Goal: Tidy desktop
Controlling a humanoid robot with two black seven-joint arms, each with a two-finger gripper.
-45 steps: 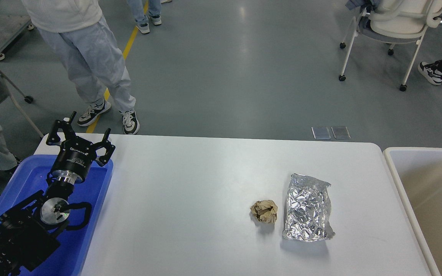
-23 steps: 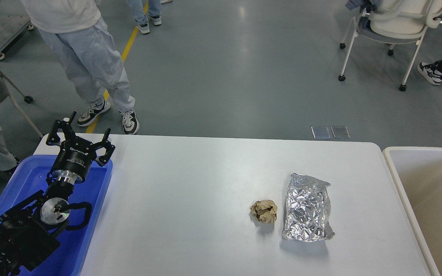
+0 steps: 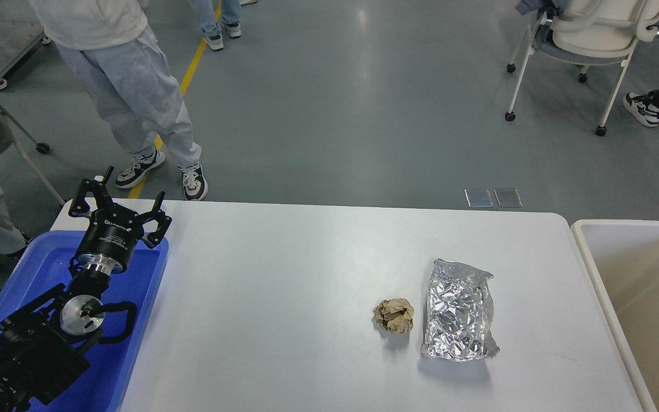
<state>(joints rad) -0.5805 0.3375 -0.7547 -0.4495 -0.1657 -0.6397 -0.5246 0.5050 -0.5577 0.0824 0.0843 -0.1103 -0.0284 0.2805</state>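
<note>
White desktop (image 3: 284, 286) is lying right of the left gripper (image 3: 120, 200). Its jaws are spreading wide, empty, at the far-left corner.

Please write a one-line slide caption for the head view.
Left gripper open above blue tray; crumpled brown paper ball and foil pouch lie on white desktop.

On the bench (image 3: 284, 274) a paper ball (image 3: 393, 316) lies right of centre, with a foil bag (image 3: 459, 312) just beside it on its right. A tray (image 3: 135, 343) sits at the bench's left end, with the left arm (image 3: 49, 337) over it, and a bin (image 3: 638, 297) stands off the right end. Behind the bench a person (image 3: 129, 86) stands at far left and a chair (image 3: 587, 40) at far right.
</note>
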